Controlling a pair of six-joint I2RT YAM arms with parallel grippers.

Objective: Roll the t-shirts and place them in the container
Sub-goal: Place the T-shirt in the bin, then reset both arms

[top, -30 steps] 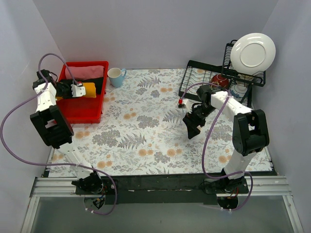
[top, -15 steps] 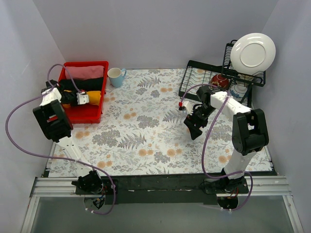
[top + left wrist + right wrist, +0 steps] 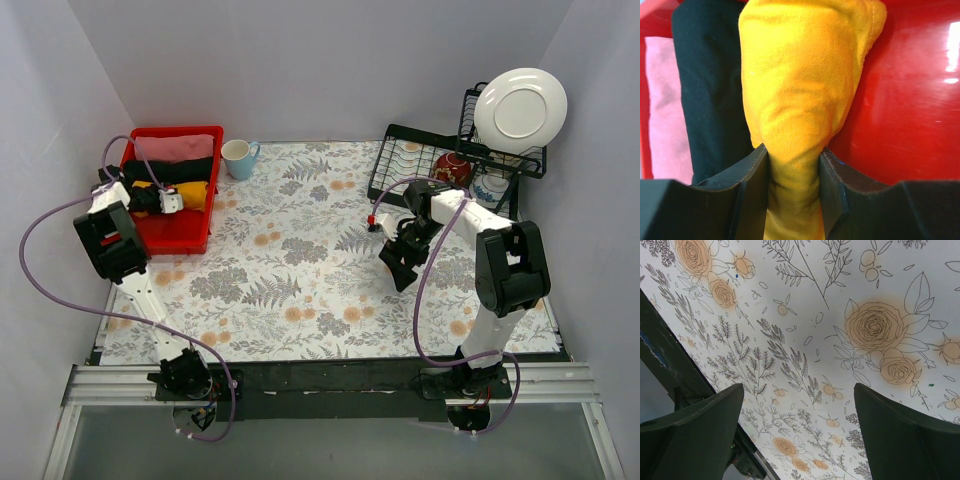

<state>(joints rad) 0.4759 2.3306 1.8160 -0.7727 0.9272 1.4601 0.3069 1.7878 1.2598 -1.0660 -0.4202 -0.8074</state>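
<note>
Floral table (image 3: 300,290), red bin (image 3: 170,235) at left: left gripper (image 3: 794,185) pinches yellow t-shirt (image 3: 800,90), lying lengthwise ahead; right gripper (image 3: 797,410) spread, distant.

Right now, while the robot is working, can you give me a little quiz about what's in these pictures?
1. True or false: the left fingers are squeezing the orange-yellow t-shirt.
2. What colour is the cloth lying right beside that t-shirt in the red bin? A black, B green, C blue.
3. What are the right fingers holding?

Key: 1 true. 2 A, the black cloth. 3 nothing; they are open above the flowery table.
</note>
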